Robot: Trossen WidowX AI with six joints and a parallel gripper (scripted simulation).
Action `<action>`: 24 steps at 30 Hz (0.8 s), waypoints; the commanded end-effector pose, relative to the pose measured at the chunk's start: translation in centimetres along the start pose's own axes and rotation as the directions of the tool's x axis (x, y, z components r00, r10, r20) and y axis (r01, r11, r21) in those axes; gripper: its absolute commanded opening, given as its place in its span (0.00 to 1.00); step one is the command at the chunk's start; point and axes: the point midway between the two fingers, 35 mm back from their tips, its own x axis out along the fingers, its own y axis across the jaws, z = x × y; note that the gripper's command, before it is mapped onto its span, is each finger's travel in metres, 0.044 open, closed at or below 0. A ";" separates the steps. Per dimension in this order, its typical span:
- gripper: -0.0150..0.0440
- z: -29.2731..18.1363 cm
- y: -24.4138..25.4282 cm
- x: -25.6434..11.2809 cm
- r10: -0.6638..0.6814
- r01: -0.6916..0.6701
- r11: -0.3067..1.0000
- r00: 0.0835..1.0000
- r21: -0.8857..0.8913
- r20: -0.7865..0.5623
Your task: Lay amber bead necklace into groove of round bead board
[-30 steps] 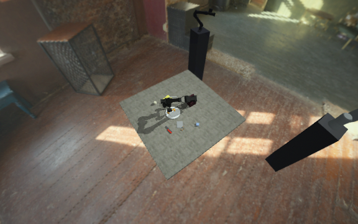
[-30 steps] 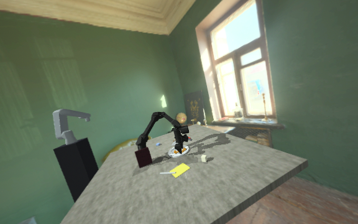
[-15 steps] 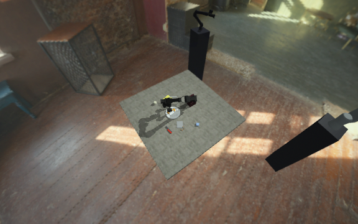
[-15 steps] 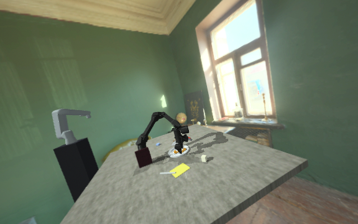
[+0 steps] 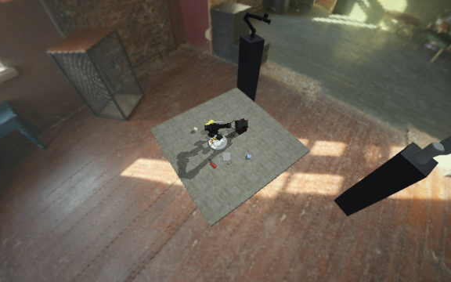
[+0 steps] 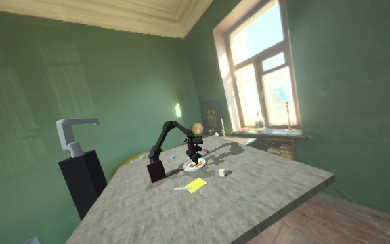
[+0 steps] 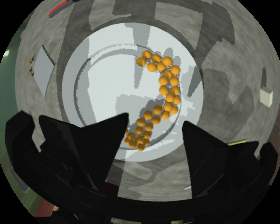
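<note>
The amber bead necklace (image 5: 212,141) (image 6: 191,165) (image 7: 167,61) lies bunched in a doubled, curved strand on the right half of the round white bead board (image 5: 218,146) (image 7: 101,65). Its outer beads lie along the right part of the ring groove; the inner row lies inside it. The groove's left side shows no beads. My gripper (image 6: 196,163) (image 7: 156,121) is open, low over the board, with its fingertips apart on either side of the strand's lower end. The left finger partly hides that end in the wrist view. No bead is visibly pinched.
A grey square (image 5: 226,157) (image 7: 43,71), a red-handled tool (image 5: 213,164) and a blue block (image 5: 248,156) (image 6: 172,157) lie around the board. A cream block (image 6: 222,172) (image 7: 266,97), a yellow sheet (image 6: 196,185) and a white stick (image 6: 181,188) lie on the opposite side.
</note>
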 end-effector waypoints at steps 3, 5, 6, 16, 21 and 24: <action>0.46 -1.8 3.4 -1.7 -0.002 0.003 0.686 1.000 -0.728 0.002; 0.46 -2.3 4.1 -2.0 0.000 0.003 0.532 1.000 -0.847 0.003; 0.46 -2.5 4.4 -2.1 0.000 0.003 0.463 1.000 -0.886 0.003; 0.46 -2.7 4.7 -2.2 0.001 0.003 0.406 1.000 -0.914 0.003; 0.46 -2.7 4.7 -2.2 0.001 0.003 0.406 1.000 -0.914 0.003; 0.46 -2.7 4.7 -2.2 0.001 0.003 0.406 1.000 -0.914 0.003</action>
